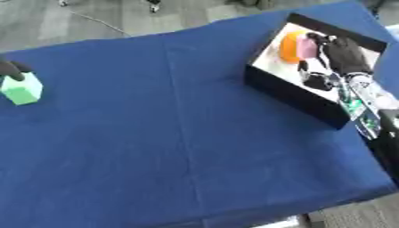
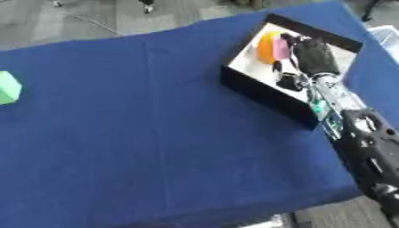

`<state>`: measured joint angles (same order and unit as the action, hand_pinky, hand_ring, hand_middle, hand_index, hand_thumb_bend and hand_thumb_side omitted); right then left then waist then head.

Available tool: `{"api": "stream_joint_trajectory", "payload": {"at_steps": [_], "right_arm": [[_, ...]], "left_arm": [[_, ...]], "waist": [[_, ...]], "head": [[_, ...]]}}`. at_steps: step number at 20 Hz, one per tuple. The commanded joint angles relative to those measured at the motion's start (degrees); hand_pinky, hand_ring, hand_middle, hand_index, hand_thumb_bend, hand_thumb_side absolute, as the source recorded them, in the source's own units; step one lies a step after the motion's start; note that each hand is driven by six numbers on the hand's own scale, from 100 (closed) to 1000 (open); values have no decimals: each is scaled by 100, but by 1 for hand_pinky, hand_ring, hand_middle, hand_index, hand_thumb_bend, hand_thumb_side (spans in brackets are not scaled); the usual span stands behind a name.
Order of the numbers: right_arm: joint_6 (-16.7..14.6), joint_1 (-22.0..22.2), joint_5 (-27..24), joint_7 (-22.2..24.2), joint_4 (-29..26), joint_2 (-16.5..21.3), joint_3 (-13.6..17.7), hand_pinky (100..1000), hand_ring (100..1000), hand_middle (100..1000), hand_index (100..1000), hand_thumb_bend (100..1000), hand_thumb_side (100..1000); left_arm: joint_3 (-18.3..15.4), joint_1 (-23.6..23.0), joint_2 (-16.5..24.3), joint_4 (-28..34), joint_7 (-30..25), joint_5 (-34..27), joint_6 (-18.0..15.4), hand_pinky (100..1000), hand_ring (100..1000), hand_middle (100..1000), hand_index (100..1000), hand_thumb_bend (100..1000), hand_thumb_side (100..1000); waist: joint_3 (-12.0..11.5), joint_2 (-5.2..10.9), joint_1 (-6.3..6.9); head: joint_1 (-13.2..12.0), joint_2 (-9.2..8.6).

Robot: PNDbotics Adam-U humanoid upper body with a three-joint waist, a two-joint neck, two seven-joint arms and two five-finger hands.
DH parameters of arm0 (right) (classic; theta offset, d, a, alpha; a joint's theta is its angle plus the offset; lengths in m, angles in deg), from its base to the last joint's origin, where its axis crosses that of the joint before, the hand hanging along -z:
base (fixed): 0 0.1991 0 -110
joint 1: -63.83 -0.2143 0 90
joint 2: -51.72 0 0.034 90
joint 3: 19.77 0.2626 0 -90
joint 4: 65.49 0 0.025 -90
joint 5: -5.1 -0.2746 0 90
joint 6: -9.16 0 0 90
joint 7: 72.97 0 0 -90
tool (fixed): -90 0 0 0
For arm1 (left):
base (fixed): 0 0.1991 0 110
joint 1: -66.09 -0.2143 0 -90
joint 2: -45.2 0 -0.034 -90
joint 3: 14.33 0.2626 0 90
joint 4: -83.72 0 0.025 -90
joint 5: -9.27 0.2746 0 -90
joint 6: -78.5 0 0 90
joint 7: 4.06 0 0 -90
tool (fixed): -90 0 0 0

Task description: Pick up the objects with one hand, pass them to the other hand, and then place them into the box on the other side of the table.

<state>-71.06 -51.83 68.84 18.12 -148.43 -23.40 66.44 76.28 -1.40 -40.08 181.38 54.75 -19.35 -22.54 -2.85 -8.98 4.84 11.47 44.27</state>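
Box (image 1: 290,91) at the bench's far right corner holds an orange thing (image 1: 291,46); the right hand (image 1: 344,54) hangs over it, fingers open beside a pink thing (image 1: 307,49). Left hand (image 1: 11,69) is by a green block (image 1: 21,88) at the left edge, contact and grip unclear; that one remains.

Before me a tabletop (image 1: 179,133) under a creased blue cloth, a black box (image 1: 292,91) with a white floor at my far right, a green block (image 1: 22,89) near my left edge

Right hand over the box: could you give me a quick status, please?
Right hand in box, fingers open beside pink object. Left hand by green block, contact and grip unclear.
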Motion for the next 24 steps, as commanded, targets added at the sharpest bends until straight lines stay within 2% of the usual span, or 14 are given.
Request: {"api": "stream_joint_trajectory", "payload": {"at_steps": [1, 6, 7, 8, 9, 10, 13, 16, 17, 18, 19, 22, 24], "right_arm": [[-34, -52, 325, 307, -456, 213, 175, 873, 866, 1000, 1000, 100, 242], [-34, -52, 817, 799, -908, 239, 407, 894, 883, 1000, 1000, 100, 268], [-23, -61, 913, 895, -1033, 228, 475, 890, 880, 1000, 1000, 100, 230], [-33, -91, 1007, 962, -1171, 209, 550, 886, 875, 996, 1000, 154, 198], [-54, -112, 1098, 964, -1320, 197, 617, 880, 866, 977, 1000, 211, 114], [-97, -151, 1137, 915, -1475, 156, 651, 869, 854, 952, 1000, 246, 100], [-332, -267, 977, 674, -1930, -39, 620, 855, 835, 889, 1000, 262, 100], [-598, -371, 719, 406, -2372, -391, 318, 846, 817, 857, 997, 135, 100], [-694, -353, 624, 310, -2528, -481, 259, 846, 817, 857, 997, 135, 100], [-785, -317, 533, 219, -2676, -562, 210, 840, 806, 844, 984, 100, 100], [-880, -258, 438, 125, -2830, -648, 164, 839, 803, 842, 985, 101, 100], [-1144, -28, 174, -140, -3120, -809, 118, 834, 796, 828, 984, 100, 100], [-1305, 102, 13, -301, -3154, -873, 133, 831, 793, 822, 983, 100, 100]], "left_arm": [[-106, 23, 107, 47, 2, 37, 8, 739, 544, 486, 577, 100, 508], [-118, 2, 104, 22, 6, 51, 10, 739, 544, 486, 578, 100, 509], [-125, 0, 108, 18, 12, 52, 8, 739, 544, 486, 578, 100, 508], [-136, -4, 113, 11, 21, 55, 5, 739, 544, 486, 578, 100, 508], [-150, -7, 121, 4, 33, 61, 0, 739, 544, 486, 578, 100, 507], [-169, -7, 128, -5, 51, 68, -7, 739, 544, 486, 579, 100, 506], [-258, 10, 179, -42, 145, 142, -50, 738, 545, 489, 585, 100, 485], [-412, 59, 427, -164, 315, 370, -143, 739, 554, 499, 601, 100, 442], [-455, 87, 541, -233, 379, 463, -186, 739, 554, 499, 601, 100, 442], [-487, 134, 639, -310, 425, 553, -225, 739, 563, 508, 614, 100, 393], [-528, 212, 768, -392, 450, 647, -265, 741, 570, 516, 624, 100, 357], [-580, 517, 1177, -732, 393, 911, -419, 752, 614, 569, 679, 100, 267], [-534, 762, 1436, -984, 261, 1072, -552, 770, 675, 640, 749, 100, 221]], "waist": [[-7, 107, -36], [-14, 118, -59], [-13, 121, -61], [-9, 123, -61], [-1, 124, -62], [2, 127, -60], [20, 135, -49], [51, 148, -22], [68, 150, -17], [72, 153, -2], [73, 155, 12], [74, 141, 40], [82, 115, 43]], "head": [[-25, -15], [-64, -15], [-78, -15], [-108, -15], [-152, -15], [-214, -15], [-558, -15], [-1216, -15], [-1385, -15], [-1564, -15], [-1709, -15], [-1937, -15], [-2012, -15]]}}
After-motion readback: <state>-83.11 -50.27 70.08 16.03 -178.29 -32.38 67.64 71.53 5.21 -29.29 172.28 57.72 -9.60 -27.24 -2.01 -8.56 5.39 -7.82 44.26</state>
